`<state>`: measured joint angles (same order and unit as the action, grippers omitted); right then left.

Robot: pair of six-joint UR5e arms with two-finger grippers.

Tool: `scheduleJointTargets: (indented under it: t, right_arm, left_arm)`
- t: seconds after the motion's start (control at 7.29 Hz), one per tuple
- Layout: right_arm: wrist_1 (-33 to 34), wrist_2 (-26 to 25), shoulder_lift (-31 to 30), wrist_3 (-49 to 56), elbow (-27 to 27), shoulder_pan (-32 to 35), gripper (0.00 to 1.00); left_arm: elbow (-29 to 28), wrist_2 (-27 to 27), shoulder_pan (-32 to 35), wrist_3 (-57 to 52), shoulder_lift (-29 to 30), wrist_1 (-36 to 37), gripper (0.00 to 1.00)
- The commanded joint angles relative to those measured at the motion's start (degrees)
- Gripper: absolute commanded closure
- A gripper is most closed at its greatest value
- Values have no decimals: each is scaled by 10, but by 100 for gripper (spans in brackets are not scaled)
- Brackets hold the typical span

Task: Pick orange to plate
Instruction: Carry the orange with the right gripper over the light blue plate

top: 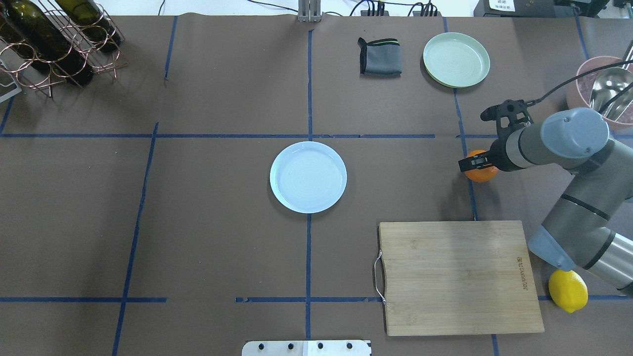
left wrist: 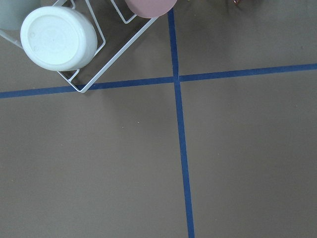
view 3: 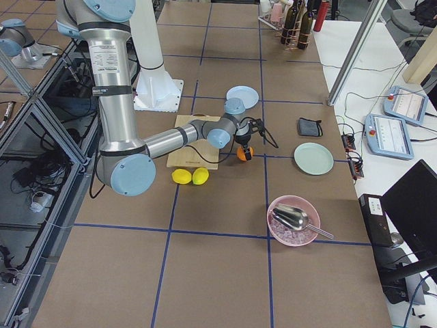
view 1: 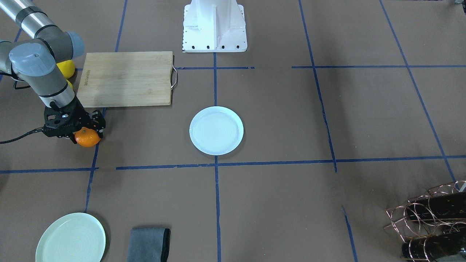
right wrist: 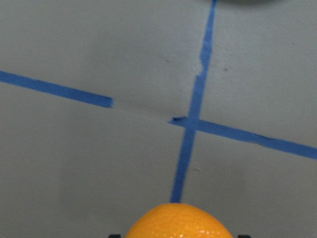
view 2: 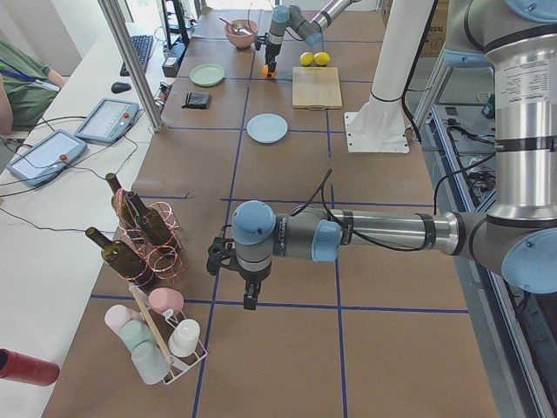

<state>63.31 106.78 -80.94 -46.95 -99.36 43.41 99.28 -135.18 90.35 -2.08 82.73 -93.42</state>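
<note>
The orange (view 1: pixel 87 138) sits low at the table's right side, on a blue tape line, with my right gripper (view 1: pixel 86 131) over it and a finger on each side, apparently shut on it. From overhead the orange (top: pixel 481 171) pokes out under the right gripper (top: pixel 475 163). The right wrist view shows the orange (right wrist: pixel 179 221) at the bottom edge, with dark fingertips just beside it. The pale bluish-white plate (view 1: pixel 216 130) lies bare at the table's centre, well apart from the orange. My left gripper (view 2: pixel 250 302) hangs high above the table near the cup rack, wide open.
A wooden cutting board (top: pixel 460 277) lies near the right arm, with a yellow lemon (top: pixel 568 291) beside it. A pale green plate (top: pixel 456 59), a grey cloth (top: pixel 380 56) and a pink bowl (top: pixel 601 89) sit at the far right. A bottle rack (top: pixel 49 39) stands far left.
</note>
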Motion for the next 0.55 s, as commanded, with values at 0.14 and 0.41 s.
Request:
scheduleJointTargets:
  t: [0.14,0.41]
  right_arm:
    - [259,-26,206,-116,-32,-69,100]
    - [261,-77,338,-202,74,-115,100]
  left_arm:
    - [1,0,0,-1,0,0,0]
    - [2,0,0,-2,0,0,0]
